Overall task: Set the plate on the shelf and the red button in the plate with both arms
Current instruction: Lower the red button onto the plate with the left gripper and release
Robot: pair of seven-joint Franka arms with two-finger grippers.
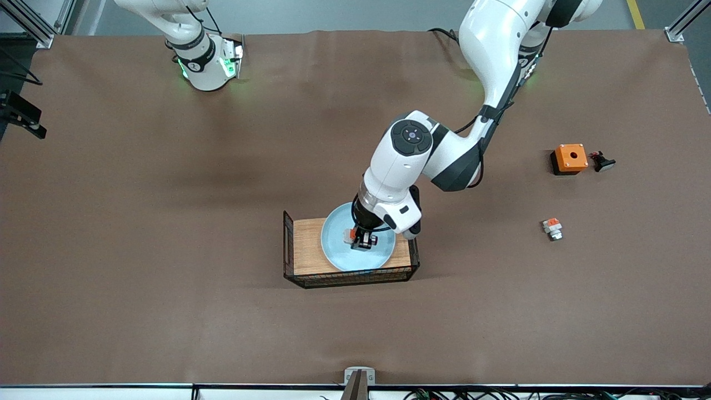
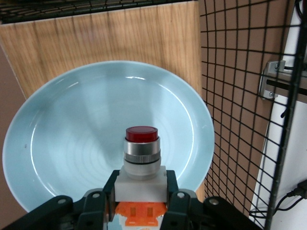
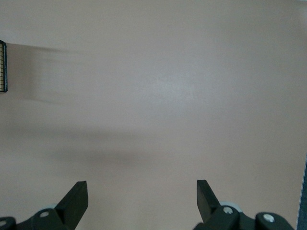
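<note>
Pale blue glossy plate (image 2: 72,143) with faint concentric rings, button (image 2: 141,155) with dark red cap, silver collar, white body, orange base, wood-grain tray (image 1: 306,247) with black wire mesh, plain brown surface (image 1: 166,222), orange box (image 1: 570,158).

- The left arm reaches from its base out over the middle of the table, elbow bent, wrist turned down at a slant.
- The left gripper (image 1: 364,239) hangs low, fingers (image 2: 103,203) clamped on the red button (image 2: 141,155) — the cap points away from the wrist.
- The right arm reaches out to the left edge of the front view.
- The right gripper (image 3: 142,201) hangs over bare table — fingers spread wide, holding nothing.
</note>
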